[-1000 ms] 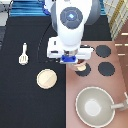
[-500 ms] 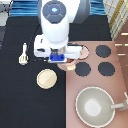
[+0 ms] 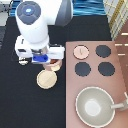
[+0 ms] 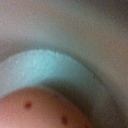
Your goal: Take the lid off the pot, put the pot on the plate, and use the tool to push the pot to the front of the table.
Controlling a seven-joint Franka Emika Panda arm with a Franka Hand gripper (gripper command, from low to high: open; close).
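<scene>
One Franka arm's gripper (image 3: 44, 58) hangs low over the black desk (image 3: 20, 105) just off the stove's (image 3: 70, 86) edge towards the exterior view's left, directly above the small pinkish pot (image 3: 54, 63), which peeps out from under the hand beside the stove; the gripper has hold of the pot. The pale pink lid (image 3: 81, 51) is already off and lies on the stove's corner at the exterior view's top left, next to three black burners (image 3: 103, 51). The cream plate (image 3: 46, 79) sits bare on the desk near the stove's same edge, just below the pot and apart from it. A large grey-beige pan (image 3: 95, 105) fills the stove's end at the exterior view's bottom. From the wrist, only a pale curved rim (image 4: 45, 62) and a pinkish surface with red specks (image 4: 45, 112) show, very close.
</scene>
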